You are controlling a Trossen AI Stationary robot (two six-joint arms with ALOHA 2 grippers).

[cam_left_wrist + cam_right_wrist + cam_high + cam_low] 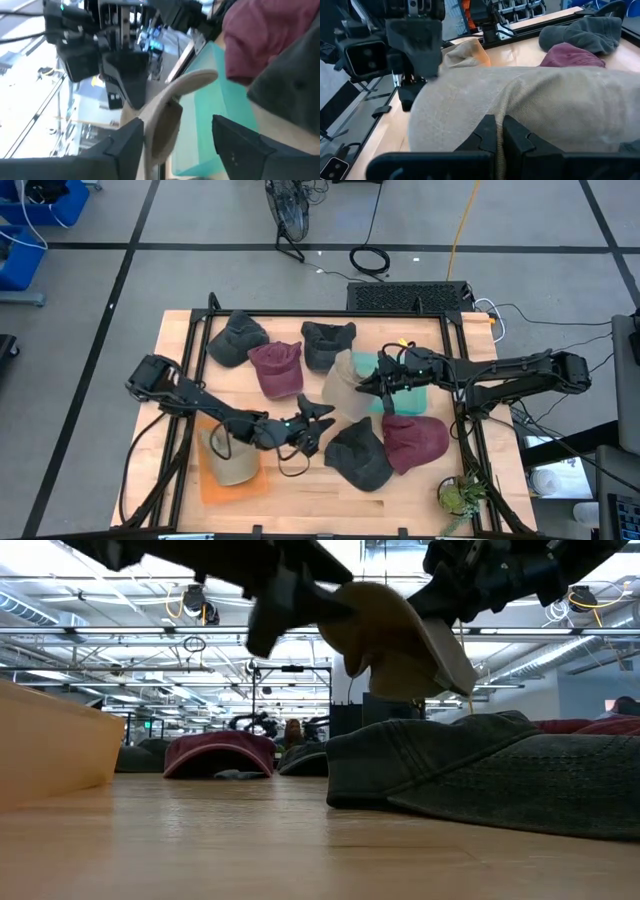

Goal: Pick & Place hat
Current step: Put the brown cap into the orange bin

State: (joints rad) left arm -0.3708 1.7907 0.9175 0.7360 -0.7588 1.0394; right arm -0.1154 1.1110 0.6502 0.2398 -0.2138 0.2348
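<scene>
Here the right gripper (372, 388) is pinching its closed fingers (495, 131) on the coarse-woven fabric of the beige hat (345, 385), lifting it clear of the wooden table (180, 340) near the middle. The left gripper (322, 417) is about half open and closing just beside that hat, its fingers (125, 145) flanking the curved brim without gripping. A soft dark grey cap (480, 765) is filling the right side of the low view, hiding the table behind.
</scene>
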